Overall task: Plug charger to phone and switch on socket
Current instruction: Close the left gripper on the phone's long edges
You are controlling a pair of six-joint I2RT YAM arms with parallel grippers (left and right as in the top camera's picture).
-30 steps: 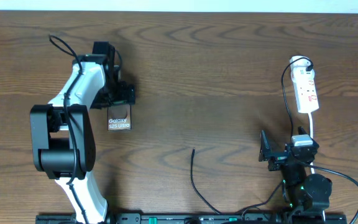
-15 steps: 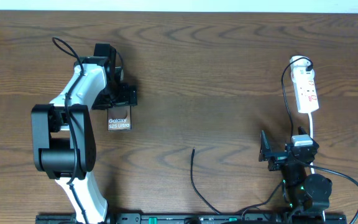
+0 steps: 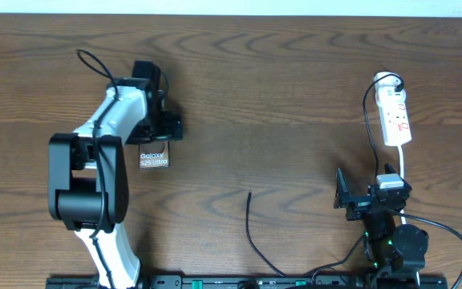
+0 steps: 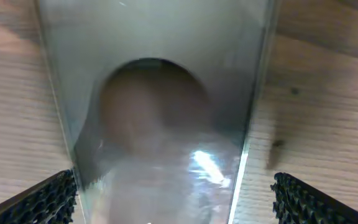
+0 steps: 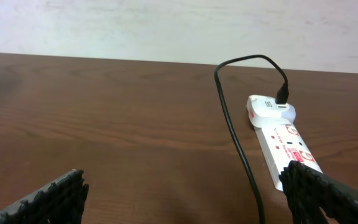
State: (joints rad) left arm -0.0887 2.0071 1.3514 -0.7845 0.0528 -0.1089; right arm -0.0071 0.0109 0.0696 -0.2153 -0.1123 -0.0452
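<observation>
The phone (image 3: pixel 154 158), a dark slab with white "Galaxy" lettering, lies flat at the left of the table. My left gripper (image 3: pixel 161 136) hangs over its far end, open. In the left wrist view the phone (image 4: pixel 160 124) is a blurred glossy slab with a dark oval, lying between the spread fingertips (image 4: pixel 48 199) without either pad touching it. The charger's plug tip (image 3: pixel 249 193) rests free mid-table, its thin black cable (image 3: pixel 251 237) running toward the front edge. The white socket (image 3: pixel 395 116) lies at the far right. My right gripper (image 3: pixel 366 195) sits open near the front right, holding nothing.
In the right wrist view the socket (image 5: pixel 288 146) has a white adapter (image 5: pixel 267 107) at its far end with the black cable (image 5: pixel 235 134) plugged in and trailing toward me. The right arm's base (image 3: pixel 395 245) and thick cables sit at the front right.
The left arm has shifted slightly right and toward the phone, its gripper now over the phone's far end. The phone, charger and right arm have not moved.
</observation>
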